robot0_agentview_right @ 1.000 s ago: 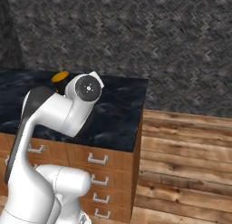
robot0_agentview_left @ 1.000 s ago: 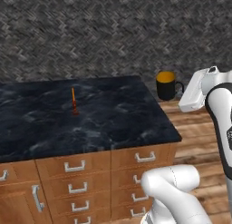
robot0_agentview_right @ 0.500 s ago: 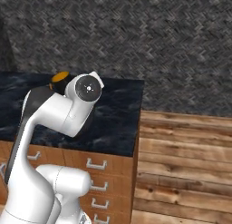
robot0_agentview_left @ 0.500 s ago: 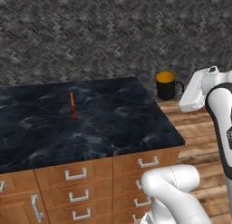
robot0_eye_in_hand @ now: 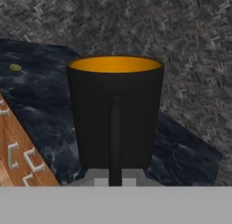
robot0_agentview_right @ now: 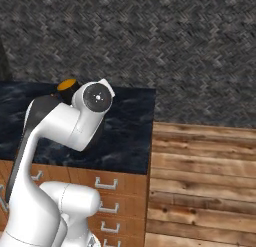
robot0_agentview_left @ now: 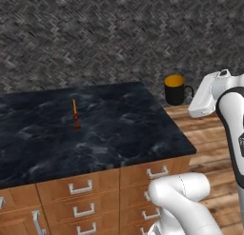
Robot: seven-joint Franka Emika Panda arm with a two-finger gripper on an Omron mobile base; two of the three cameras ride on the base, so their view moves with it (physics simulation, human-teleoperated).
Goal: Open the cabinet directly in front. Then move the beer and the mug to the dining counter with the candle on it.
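Note:
The black mug (robot0_agentview_left: 175, 89) with its yellow-orange inside hangs upright in the air, just past the right end of the dining counter (robot0_agentview_left: 119, 134). My gripper (robot0_agentview_left: 190, 93) is shut on its loop handle. In the hand view the mug (robot0_eye_in_hand: 115, 109) stands close ahead with the handle facing me, the gripper (robot0_eye_in_hand: 114, 175) at its foot, and the dining counter (robot0_eye_in_hand: 36, 109) below and to the left. From the right base view the mug's orange inside and part of its black body peek out behind my arm. The thin orange-red candle (robot0_agentview_left: 75, 113) stands mid-counter. The cabinet and the beer are out of view.
Brown drawers with silver handles (robot0_agentview_left: 81, 187) run along the counter's front. A grey patterned wall (robot0_agentview_left: 119, 34) stands behind it. Wooden floor (robot0_agentview_right: 200, 171) stretches to the right of the counter's end.
The whole picture has shifted: the base has driven a little closer to the counter, which now sits lower and larger. The mug stays in the gripper, unmoved relative to the hand.

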